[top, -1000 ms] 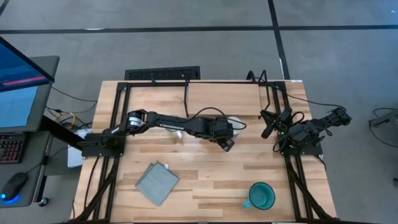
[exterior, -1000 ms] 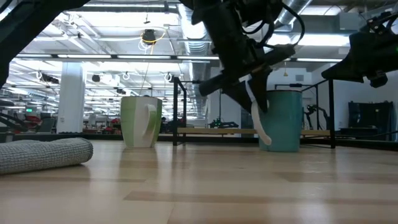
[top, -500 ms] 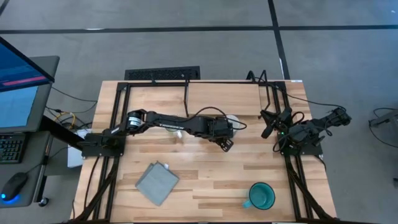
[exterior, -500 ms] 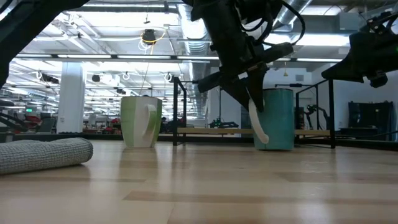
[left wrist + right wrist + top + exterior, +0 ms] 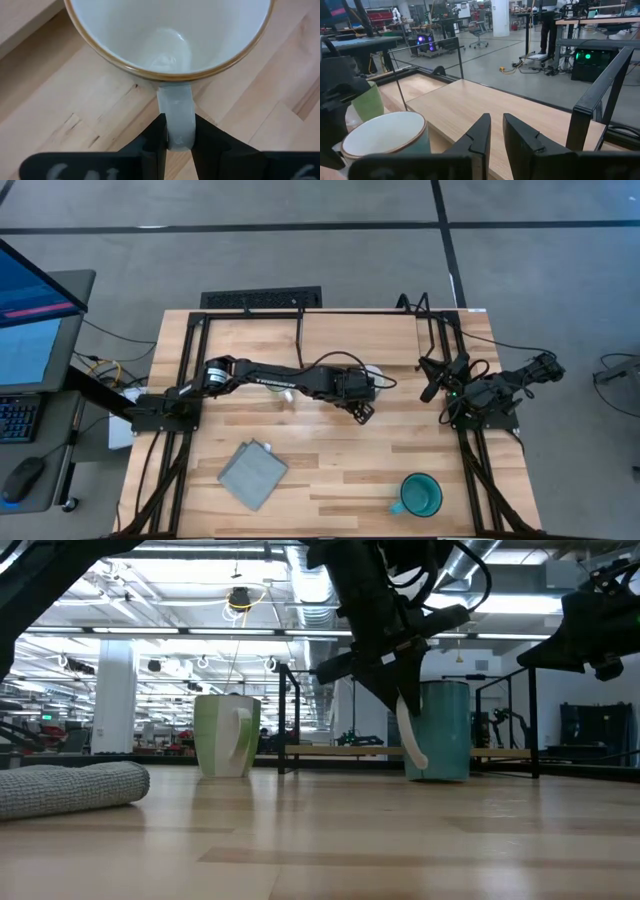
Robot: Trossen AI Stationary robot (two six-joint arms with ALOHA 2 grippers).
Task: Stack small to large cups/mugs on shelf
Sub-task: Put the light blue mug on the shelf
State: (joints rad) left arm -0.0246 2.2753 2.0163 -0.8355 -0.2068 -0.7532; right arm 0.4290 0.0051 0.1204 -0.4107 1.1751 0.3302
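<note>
A gray folded cloth (image 5: 252, 473) lies on the big wooden table (image 5: 330, 465), in the lower left part of the high view. In the low view the same cloth (image 5: 70, 787) sits at the left edge, flat on the wood. Off the table, at the far left of the high view, stand a screen (image 5: 30, 310), a keyboard (image 5: 18, 418) and a mouse (image 5: 22, 478). A black grate (image 5: 262, 299) lies on the gray floor (image 5: 300, 250) just above the table.
</note>
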